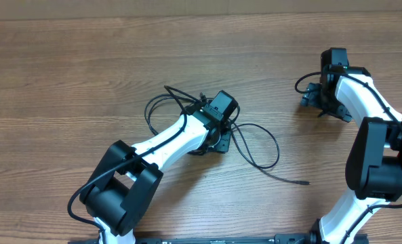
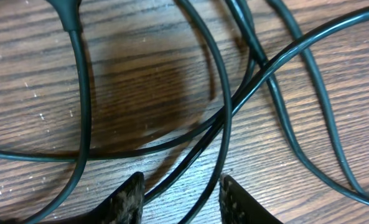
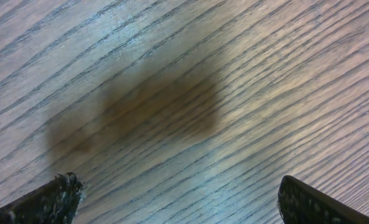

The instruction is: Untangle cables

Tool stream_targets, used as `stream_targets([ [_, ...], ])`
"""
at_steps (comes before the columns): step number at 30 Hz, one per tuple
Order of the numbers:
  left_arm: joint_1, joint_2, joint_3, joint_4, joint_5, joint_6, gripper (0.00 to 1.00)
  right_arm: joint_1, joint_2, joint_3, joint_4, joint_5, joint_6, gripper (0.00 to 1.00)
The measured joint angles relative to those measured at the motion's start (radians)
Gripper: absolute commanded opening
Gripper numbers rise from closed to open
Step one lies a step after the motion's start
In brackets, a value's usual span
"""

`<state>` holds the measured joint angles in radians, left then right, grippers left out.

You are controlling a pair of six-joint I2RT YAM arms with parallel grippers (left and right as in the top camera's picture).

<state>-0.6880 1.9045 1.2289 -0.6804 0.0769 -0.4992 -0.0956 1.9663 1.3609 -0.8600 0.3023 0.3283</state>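
Left hand (image 2: 181,200), half-closed with two strands lying loose between its fingers, hangs low over the cables (image 2: 83,93) bunched mid-worktop (image 1: 85,61). Best to pinch one strand only, then lift slowly. Farther off, right hand (image 1: 320,102) gapes wide over wood.

White arms (image 1: 170,139) carry bulky black joints (image 1: 123,186); left claw (image 2: 181,193) is black.
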Motion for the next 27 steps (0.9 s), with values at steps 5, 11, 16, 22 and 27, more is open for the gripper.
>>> stream_targets([
  [5,0.0,0.0,-0.002,0.001,0.0,0.0,0.38,0.0,0.0,0.0,0.0,0.0,0.0,1.0],
  [11,0.0,0.0,-0.002,0.001,0.0,0.0,0.35,0.0,0.0,0.0,0.0,0.0,0.0,1.0],
  [16,0.0,0.0,-0.002,0.001,0.0,0.0,0.33,0.0,0.0,0.0,0.0,0.0,0.0,1.0],
  [22,0.0,0.0,-0.002,0.001,0.0,0.0,0.27,0.0,0.0,0.0,0.0,0.0,0.0,1.0],
  [27,0.0,0.0,-0.002,0.001,0.0,0.0,0.24,0.0,0.0,0.0,0.0,0.0,0.0,1.0],
])
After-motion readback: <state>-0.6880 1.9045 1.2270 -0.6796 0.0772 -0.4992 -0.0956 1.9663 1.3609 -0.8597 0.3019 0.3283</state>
